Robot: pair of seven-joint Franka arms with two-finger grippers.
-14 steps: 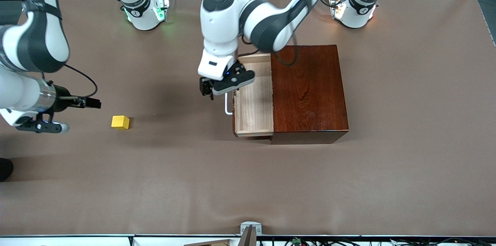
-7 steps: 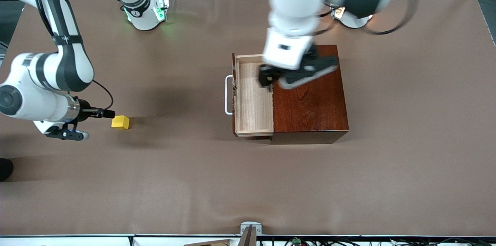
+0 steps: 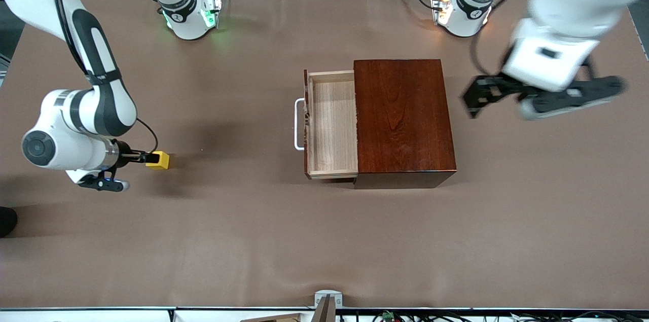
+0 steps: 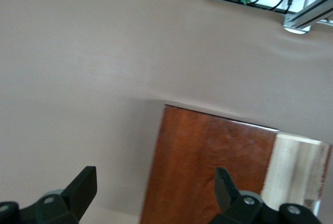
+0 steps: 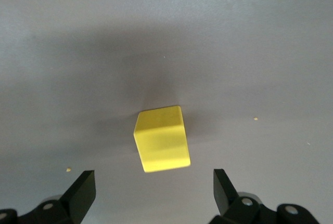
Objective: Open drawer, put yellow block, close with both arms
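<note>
The yellow block (image 3: 159, 159) lies on the table toward the right arm's end. My right gripper (image 3: 147, 158) is above the block, open. In the right wrist view the block (image 5: 162, 139) sits just ahead of the gripper (image 5: 153, 183), and neither finger touches it. The drawer (image 3: 332, 124) is pulled out of the dark red-brown box (image 3: 403, 119), empty, with its white handle (image 3: 298, 124) facing the block. My left gripper (image 3: 472, 104) is open and empty, up over the table beside the box at the left arm's end. The left wrist view shows the gripper (image 4: 155, 183), the box (image 4: 208, 167) and the drawer (image 4: 296, 172).
Brown table cover (image 3: 324, 241) spreads wide on every side. A grey bracket (image 3: 328, 299) sits at the table edge nearest the front camera. The arm bases (image 3: 190, 12) (image 3: 461, 12) stand along the edge farthest from that camera.
My left gripper left the drawer handle, swung over the box and now hangs beside it at the left arm's end. My right gripper moved up to the yellow block.
</note>
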